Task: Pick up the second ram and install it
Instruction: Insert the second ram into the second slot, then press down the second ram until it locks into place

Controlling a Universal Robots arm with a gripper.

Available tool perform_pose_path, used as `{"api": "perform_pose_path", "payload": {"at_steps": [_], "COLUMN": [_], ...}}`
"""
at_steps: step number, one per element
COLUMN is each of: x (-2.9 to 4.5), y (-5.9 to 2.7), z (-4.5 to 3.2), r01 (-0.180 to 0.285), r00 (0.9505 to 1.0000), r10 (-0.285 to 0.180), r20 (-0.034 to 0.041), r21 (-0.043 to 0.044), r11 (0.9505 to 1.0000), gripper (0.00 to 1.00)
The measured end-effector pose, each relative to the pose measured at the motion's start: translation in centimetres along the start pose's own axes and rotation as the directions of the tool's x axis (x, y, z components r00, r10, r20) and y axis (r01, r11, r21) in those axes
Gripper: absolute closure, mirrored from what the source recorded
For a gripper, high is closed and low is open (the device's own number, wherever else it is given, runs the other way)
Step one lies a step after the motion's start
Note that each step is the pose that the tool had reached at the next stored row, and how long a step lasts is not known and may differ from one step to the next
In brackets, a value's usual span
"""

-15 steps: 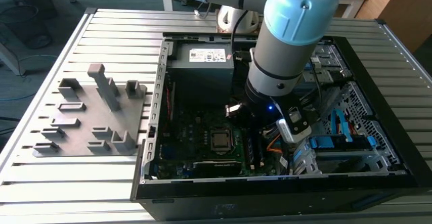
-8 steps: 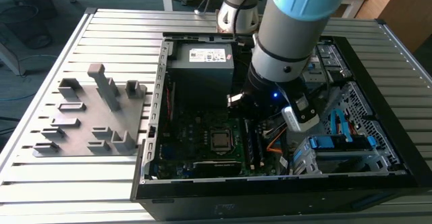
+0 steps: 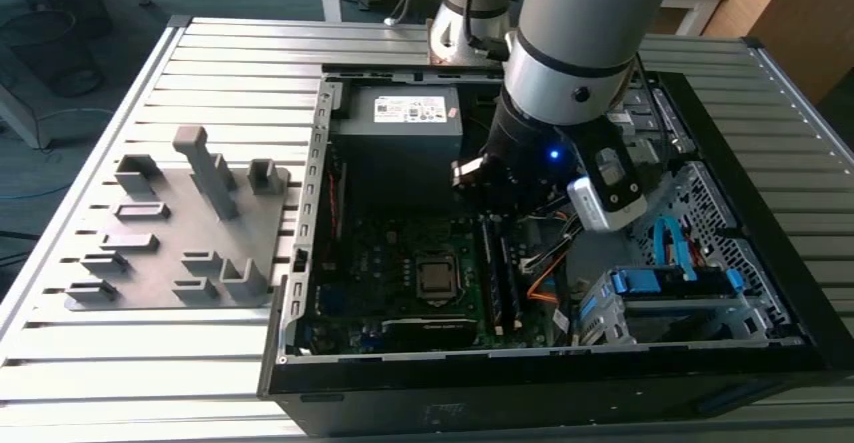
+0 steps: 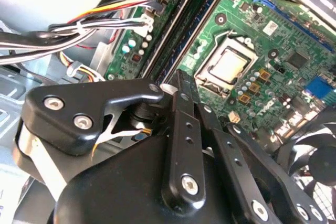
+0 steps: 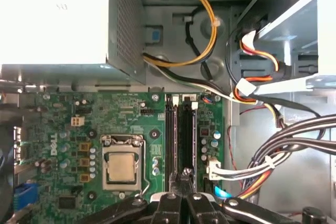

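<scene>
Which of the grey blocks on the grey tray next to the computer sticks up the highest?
The tall narrow grey post in the middle of the back row of the grey plastic fixture tray; the blocks beside it are much shorter.

Second ram (image 5: 186, 137) seated upright in motherboard slot

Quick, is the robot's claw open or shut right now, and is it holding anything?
Gripper: shut, fingertips pressed together above the motherboard's RAM slots; they pinch nothing.

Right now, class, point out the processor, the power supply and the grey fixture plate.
processor (image 5: 121, 167): first wrist view, centre of metal lid
power supply (image 3: 363, 120): exterior view, top face
grey fixture plate (image 3: 167, 228): exterior view, flat base
</scene>
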State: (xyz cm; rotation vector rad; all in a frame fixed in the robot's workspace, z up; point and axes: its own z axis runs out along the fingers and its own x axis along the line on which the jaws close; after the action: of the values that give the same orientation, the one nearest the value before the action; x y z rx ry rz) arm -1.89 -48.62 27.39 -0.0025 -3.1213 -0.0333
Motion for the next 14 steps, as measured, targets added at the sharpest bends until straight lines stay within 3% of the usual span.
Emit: {"api": "perform_pose_path", "payload": {"at_steps": [12, 14], "x": [0.00, 0.01], "y": [0.00, 0.01], "z": [-0.04, 0.10], "r01": [0.000, 0.000], "r00": [1.0000, 1.0000], "r10": [0.000, 0.000], "r20": [-0.0001, 0.0000], "r21": [0.0001, -0.0030], "r11": [1.0000, 1.0000], "gripper": [0.90, 0.90]}}
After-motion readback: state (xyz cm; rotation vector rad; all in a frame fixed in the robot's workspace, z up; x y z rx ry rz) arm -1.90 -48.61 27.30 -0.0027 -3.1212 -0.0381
